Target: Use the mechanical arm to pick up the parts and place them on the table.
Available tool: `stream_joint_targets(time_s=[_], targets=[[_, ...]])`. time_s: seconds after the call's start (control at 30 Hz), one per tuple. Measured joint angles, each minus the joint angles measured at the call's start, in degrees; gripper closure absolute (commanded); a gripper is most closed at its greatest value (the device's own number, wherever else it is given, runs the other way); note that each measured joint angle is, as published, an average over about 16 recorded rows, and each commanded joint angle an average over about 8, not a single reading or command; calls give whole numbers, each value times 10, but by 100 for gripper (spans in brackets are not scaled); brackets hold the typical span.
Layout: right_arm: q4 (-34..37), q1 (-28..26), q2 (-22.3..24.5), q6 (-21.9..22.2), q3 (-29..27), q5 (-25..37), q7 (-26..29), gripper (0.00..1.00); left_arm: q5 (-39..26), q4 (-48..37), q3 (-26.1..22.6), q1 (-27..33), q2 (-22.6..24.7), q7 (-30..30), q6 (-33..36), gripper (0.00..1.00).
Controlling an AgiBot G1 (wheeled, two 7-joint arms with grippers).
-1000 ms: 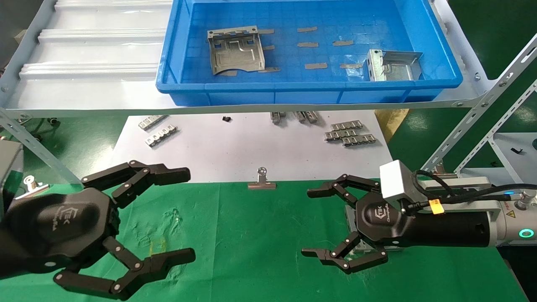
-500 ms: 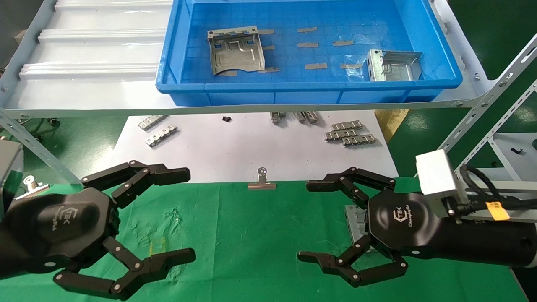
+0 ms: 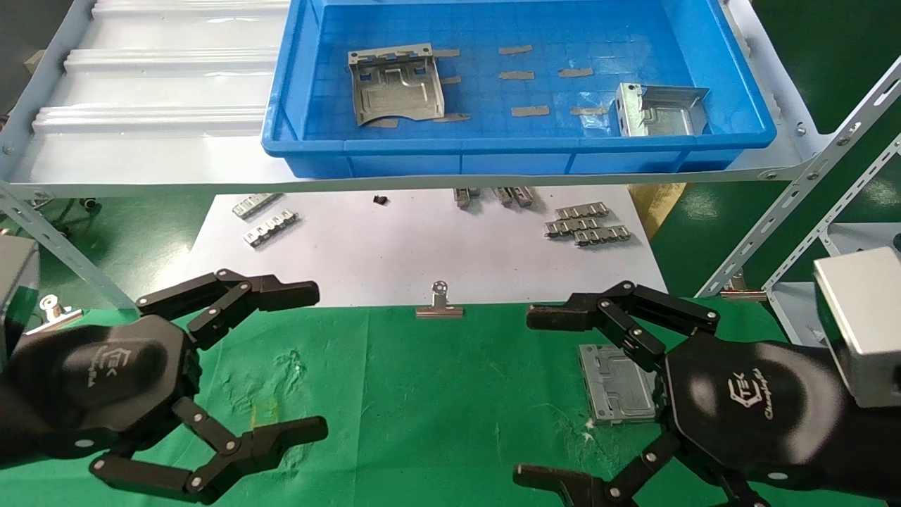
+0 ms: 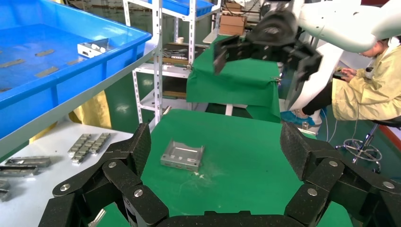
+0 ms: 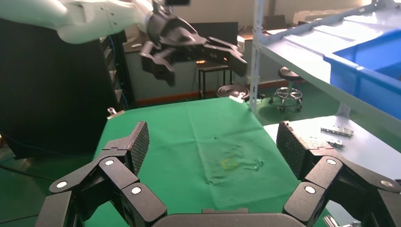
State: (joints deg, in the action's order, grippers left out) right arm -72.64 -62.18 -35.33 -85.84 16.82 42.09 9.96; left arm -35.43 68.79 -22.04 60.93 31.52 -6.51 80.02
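Two silver sheet-metal parts lie in the blue bin, one at its left and one at its right. A third part lies flat on the green table, free of both grippers; it also shows in the left wrist view. My right gripper is open and empty, raised just right of that part, its palm covering the part's right edge. In the right wrist view nothing is between its pads. My left gripper hovers open and empty over the table's left side.
The blue bin sits on the pale grey ribbed shelf above the table's far side. A white sheet holds narrow notched strips. A binder clip pins the cloth's far edge. A slanted rack frame stands at right.
My right gripper has drawn back to the right and toward the camera, uncovering the part that now lies on the green cloth. The left gripper has not moved.
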Motion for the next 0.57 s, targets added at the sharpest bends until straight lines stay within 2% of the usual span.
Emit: stream_joint_targets(time_s=[0.2, 0.57], targets=[[-22, 15, 7, 2, -20, -7, 13, 0, 0, 0, 0, 0, 0, 0, 0, 0], [-20, 14, 6, 2, -18, -7, 11, 0, 0, 0, 0, 0, 0, 0, 0, 0]])
